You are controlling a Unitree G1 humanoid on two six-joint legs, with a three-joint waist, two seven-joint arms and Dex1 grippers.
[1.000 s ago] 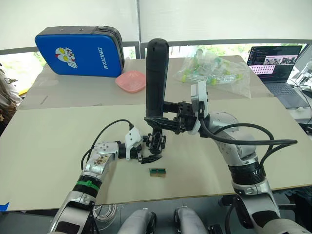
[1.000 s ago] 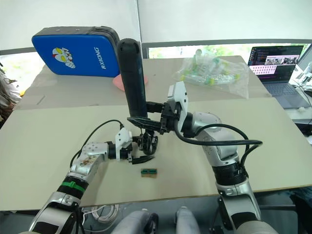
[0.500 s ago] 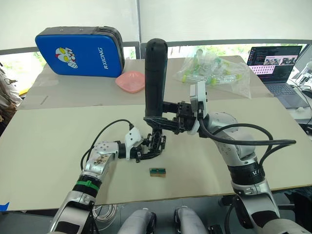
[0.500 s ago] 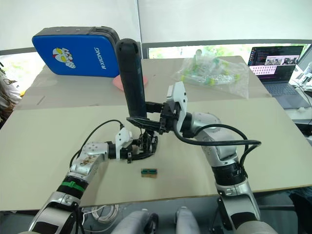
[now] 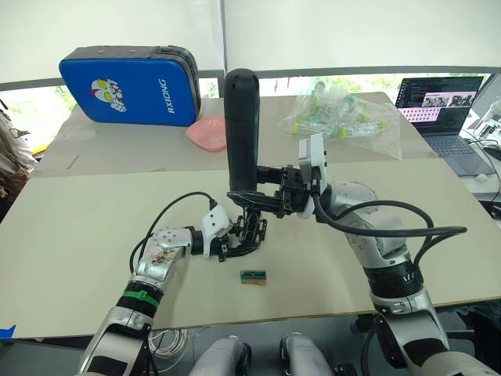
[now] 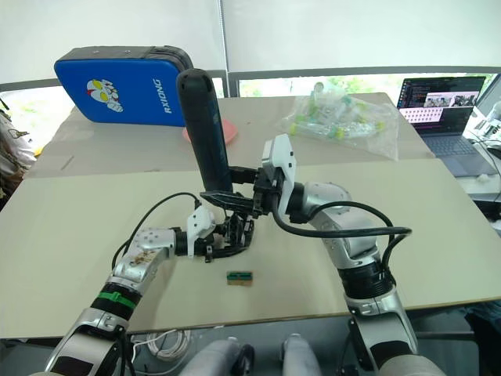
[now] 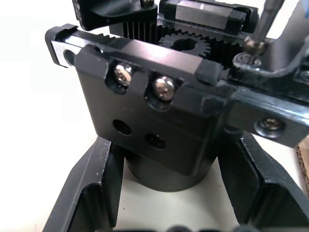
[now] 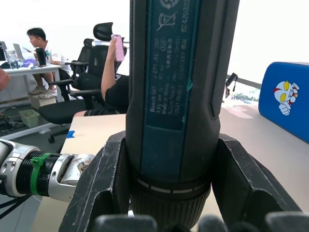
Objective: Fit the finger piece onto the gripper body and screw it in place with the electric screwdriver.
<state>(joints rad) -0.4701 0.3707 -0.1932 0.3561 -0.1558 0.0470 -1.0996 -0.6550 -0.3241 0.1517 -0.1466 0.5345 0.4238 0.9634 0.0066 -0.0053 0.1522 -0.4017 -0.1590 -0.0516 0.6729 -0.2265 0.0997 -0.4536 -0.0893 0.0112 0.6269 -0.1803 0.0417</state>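
**Screwdriver upright over the clamped gripper body**

From where I stand, the right gripper is closed around the lower barrel of the electric screwdriver, holding it nearly upright with a slight lean. In the right wrist view its two fingers press on opposite sides of the barrel just above the collar. That is a sensible place to hold it: the tool looks tall and top-heavy, and its matte shell is smooth, so I judge that a higher or looser grip would let it tip or twist once the motor turns.

Directly beneath, the left gripper is shut on the gripper body, which sits on the bench near the middle. The left wrist view shows the fingers bracketing the round base of the gripper body, with the metal bit coming down to a screw at its upper edge. The body looks rigid and hard, so it should take firm clamping. Its exposed gear teeth and small screws are the delicate parts, and the round base could spin under torque.

I cannot make out the finger piece separately. A small green-and-tan block lies just beside, nearer the robot.
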